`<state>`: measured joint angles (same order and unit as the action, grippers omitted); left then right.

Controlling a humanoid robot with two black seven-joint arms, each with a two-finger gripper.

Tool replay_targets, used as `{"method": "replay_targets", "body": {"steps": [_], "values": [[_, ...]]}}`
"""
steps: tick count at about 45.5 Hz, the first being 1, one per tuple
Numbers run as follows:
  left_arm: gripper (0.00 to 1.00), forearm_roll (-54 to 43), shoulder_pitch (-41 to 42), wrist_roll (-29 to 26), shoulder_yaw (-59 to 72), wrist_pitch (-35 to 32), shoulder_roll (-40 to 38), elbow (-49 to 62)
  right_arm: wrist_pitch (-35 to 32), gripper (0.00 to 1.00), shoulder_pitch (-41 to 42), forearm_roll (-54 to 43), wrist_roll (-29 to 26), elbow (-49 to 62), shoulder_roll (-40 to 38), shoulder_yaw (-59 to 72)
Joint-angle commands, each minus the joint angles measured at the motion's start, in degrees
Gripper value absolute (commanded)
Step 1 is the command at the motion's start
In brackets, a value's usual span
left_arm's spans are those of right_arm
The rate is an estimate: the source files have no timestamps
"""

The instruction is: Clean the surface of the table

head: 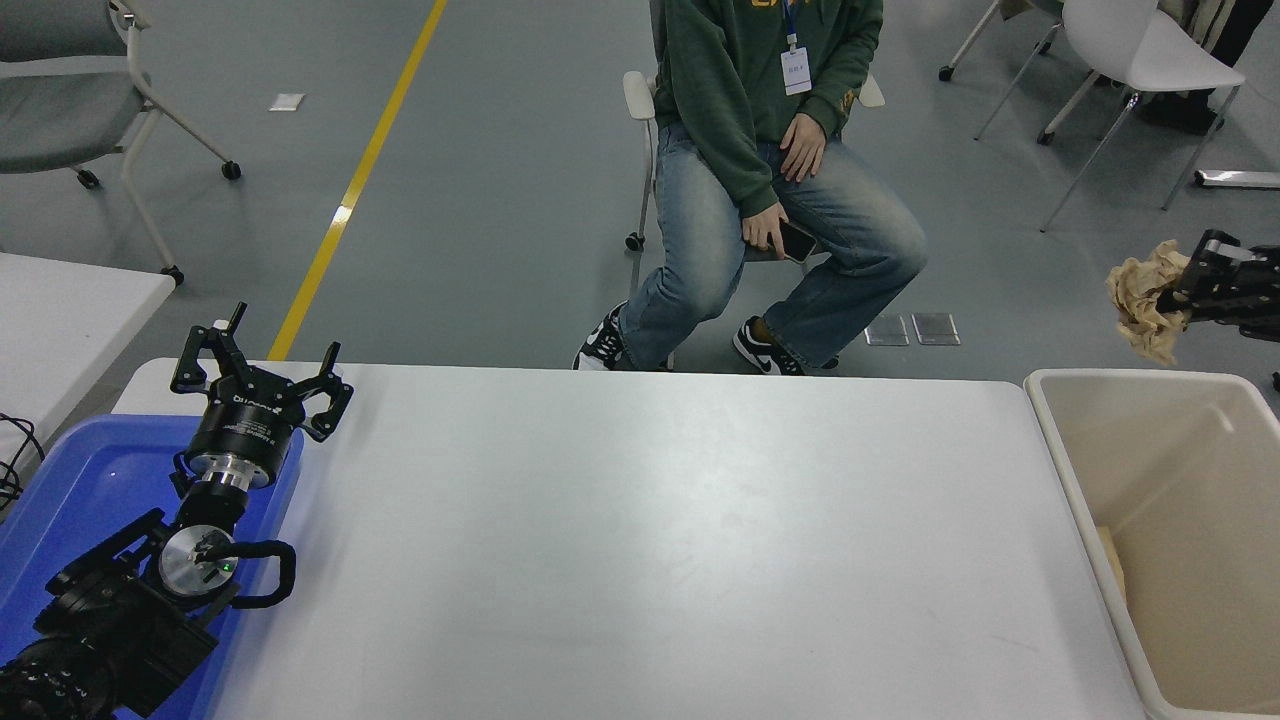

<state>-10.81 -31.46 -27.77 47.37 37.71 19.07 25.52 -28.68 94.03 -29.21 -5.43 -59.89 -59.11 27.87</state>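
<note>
The table surface (650, 530) is a wide white-grey top filling the lower middle of the head view. My right gripper (1185, 290) comes in from the right edge, shut on a crumpled tan paper wad (1145, 300), held in the air above the far rim of the beige bin (1060, 460). My left gripper (258, 370) stays parked at the lower left, open, over the blue tray (60, 500).
A person in a green hoodie and jeans (780, 190) sits on a chair beyond the far edge, holding a phone. A smaller white table (70, 320) stands at the left. Chairs (1130, 60) stand at the back.
</note>
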Motion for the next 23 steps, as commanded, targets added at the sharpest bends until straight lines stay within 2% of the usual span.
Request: {"method": "replay_targets", "body": {"steps": [1, 12, 23], "values": [[1.0, 0.0, 0.0, 0.0, 0.0, 0.0, 0.0, -0.03, 0.38, 0.0, -3.15, -0.32, 0.07, 4.16, 0.32, -0.09], [1.0, 0.0, 0.0, 0.0, 0.0, 0.0, 0.0, -0.03, 2.22, 0.0, -12.11, 0.56, 0.51, 17.96, 4.0, -0.97], [1.0, 0.0, 0.0, 0.0, 0.0, -0.09, 0.0, -0.03, 11.44, 0.0, -23.88, 1.61, 0.51, 28.07, 11.65, -1.06]]}}
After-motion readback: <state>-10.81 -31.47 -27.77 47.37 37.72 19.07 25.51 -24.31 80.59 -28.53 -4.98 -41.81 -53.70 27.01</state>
